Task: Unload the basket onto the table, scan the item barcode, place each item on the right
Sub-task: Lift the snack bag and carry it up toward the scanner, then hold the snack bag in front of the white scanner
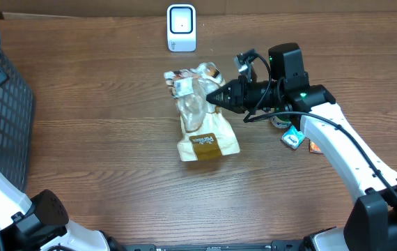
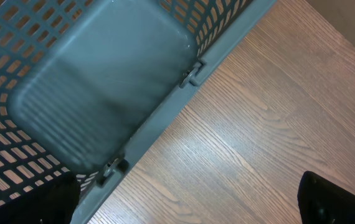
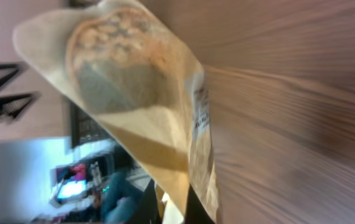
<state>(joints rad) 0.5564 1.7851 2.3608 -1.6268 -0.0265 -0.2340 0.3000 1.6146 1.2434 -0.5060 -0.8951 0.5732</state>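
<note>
We see the right gripper [image 1: 217,97] reaching in from the right over the middle of the wooden table [image 1: 115,174], its fingers pressed together on the upper right edge of the snack bag [image 1: 200,115]. The bag is pale paper with a clear window and a brown label near its lower end. It sits at the table's centre, below the white barcode scanner [image 1: 182,28], which stands at the far edge, apart from the bag. In the right wrist view the bag [image 3: 146,106] takes up the middle-left of the frame, blurred, with its edge running down between the dark fingertips [image 3: 156,208]. We cannot tell whether its lower end rests on the wood.

Under the right arm lie a small green-and-white can [image 1: 279,122] and a blue-and-white packet [image 1: 293,138], close together.

The left gripper [image 2: 190,208] hangs over the rim of the dark grey plastic basket [image 2: 103,93] at the table's left side, its fingers [image 2: 330,199] spread wide, holding nothing.
</note>
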